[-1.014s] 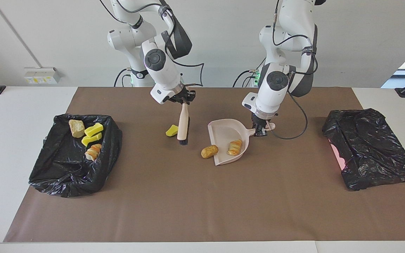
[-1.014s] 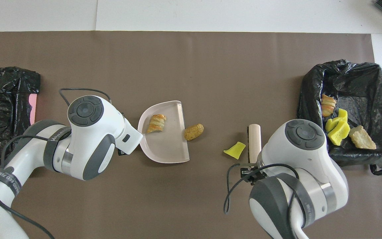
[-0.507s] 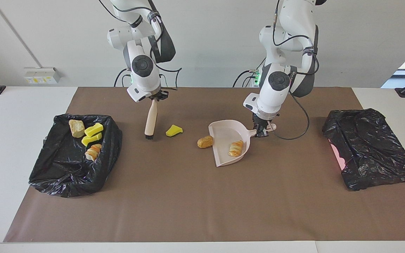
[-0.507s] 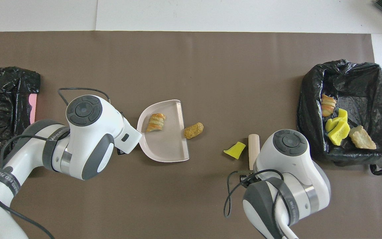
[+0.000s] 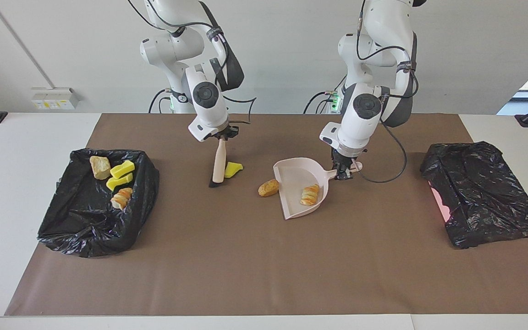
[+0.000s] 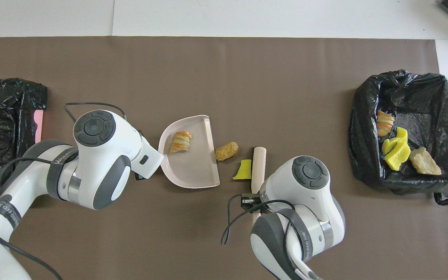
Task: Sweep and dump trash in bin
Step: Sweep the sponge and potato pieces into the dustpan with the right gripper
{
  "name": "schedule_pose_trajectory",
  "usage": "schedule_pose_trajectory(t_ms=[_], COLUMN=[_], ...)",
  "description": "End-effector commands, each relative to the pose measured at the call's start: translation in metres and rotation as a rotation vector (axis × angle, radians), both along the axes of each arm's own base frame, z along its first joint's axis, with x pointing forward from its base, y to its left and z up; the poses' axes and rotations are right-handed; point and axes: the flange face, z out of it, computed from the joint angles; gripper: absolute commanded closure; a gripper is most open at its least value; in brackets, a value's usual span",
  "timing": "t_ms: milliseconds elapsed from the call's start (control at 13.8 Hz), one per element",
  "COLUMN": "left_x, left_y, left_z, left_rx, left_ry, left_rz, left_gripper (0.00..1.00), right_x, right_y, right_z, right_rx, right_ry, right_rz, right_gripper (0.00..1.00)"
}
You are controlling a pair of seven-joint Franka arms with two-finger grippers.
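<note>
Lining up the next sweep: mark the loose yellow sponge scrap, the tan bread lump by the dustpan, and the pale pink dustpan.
Yellow sponge scrap (image 5: 233, 169), facing view, its middle.
Tan bread lump (image 5: 268, 188), facing view, its top.
Pale pink plastic dustpan (image 5: 294, 176), facing view, bare floor.

Facing view: high camera across the table from the robots, looking back at them and down; takes in the whole brown mat (image 5: 264, 256), both arm bases and the wall. Overhead view: camera high above the robots' end, looking forward and steeply down, closer in; the mat (image 6: 224, 70) fills most of it. Shared: the mat with the dustpan (image 5: 294, 176) (image 6: 196, 171) near its middle, seen half a turn apart.
</note>
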Motion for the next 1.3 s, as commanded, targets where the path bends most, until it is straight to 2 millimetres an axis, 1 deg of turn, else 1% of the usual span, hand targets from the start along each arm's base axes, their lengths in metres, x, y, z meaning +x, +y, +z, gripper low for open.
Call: schedule_pose_trajectory(t_ms=[0, 145, 217, 362, 435, 507, 580, 652, 725, 797, 870, 942, 1014, 1087, 1159, 1232], left_x=[-0.004, -0.004, -0.003, -0.003, -0.003, -0.003, -0.003, -0.003, -0.003, -0.003, -0.003, -0.003, -0.003, -0.003, -0.003, -0.002], left_y=[0.01, 0.01, 0.014, 0.014, 0.015, 0.015, 0.015, 0.015, 0.015, 0.015, 0.015, 0.015, 0.015, 0.015, 0.015, 0.016], left_z=[0.001, 0.001, 0.001, 0.001, 0.001, 0.001, 0.001, 0.001, 0.001, 0.002, 0.002, 0.002, 0.001, 0.002, 0.001, 0.001], left_rx=[0.009, 0.01, 0.009, 0.009, 0.011, 0.011, 0.011, 0.011, 0.011, 0.01, 0.01, 0.01, 0.011, 0.01, 0.01, 0.01], left_ry=[-0.023, -0.021, -0.021, -0.021, -0.018, -0.018, -0.018, -0.018, -0.018, -0.02, -0.02, -0.02, -0.018, -0.021, -0.02, -0.02], left_rz=[-0.009, -0.007, -0.001, 0.0, 0.0, 0.0, 0.0, 0.0, 0.0, 0.002, 0.0, 0.0, 0.002, 0.002, 0.0, 0.0], left_gripper=[1.0, 1.0, 1.0, 1.0, 1.0, 1.0, 1.0, 1.0, 1.0, 1.0, 1.0, 1.0, 1.0, 1.0, 1.0, 1.0], right_x=[0.013, 0.021, 0.022, 0.033, 0.034, 0.038, 0.043, 0.045, 0.048, 0.044, 0.041, 0.043, 0.043, 0.052, 0.06, 0.063], right_y=[0.039, 0.059, 0.07, 0.084, 0.099, 0.106, 0.108, 0.113, 0.109, 0.1, 0.085, 0.063, 0.05, 0.034, 0.023, 0.02], right_z=[-0.01, -0.009, -0.005, 0.006, 0.011, 0.018, 0.022, 0.032, 0.045, 0.066, 0.083, 0.095, 0.091, 0.074, 0.06, 0.057], right_rx=[0.09, 0.134, 0.171, 0.253, 0.288, 0.312, 0.318, 0.323, 0.314, 0.303, 0.26, 0.186, 0.082, 0.042, 0.058, 0.062], right_ry=[-0.027, -0.047, -0.054, -0.067, -0.067, -0.068, -0.067, -0.059, -0.05, -0.025, -0.005, -0.008, -0.027, -0.028, -0.024, -0.031], right_rz=[-0.044, -0.07, -0.094, -0.174, -0.188, -0.202, -0.217, -0.239, -0.27, -0.256, -0.211, -0.169, -0.078, -0.014, 0.07, 0.148], right_gripper=[1.0, 1.0, 1.0, 1.0, 1.0, 1.0, 1.0, 1.0, 1.0, 1.0, 1.0, 1.0, 1.0, 1.0, 1.0, 1.0])
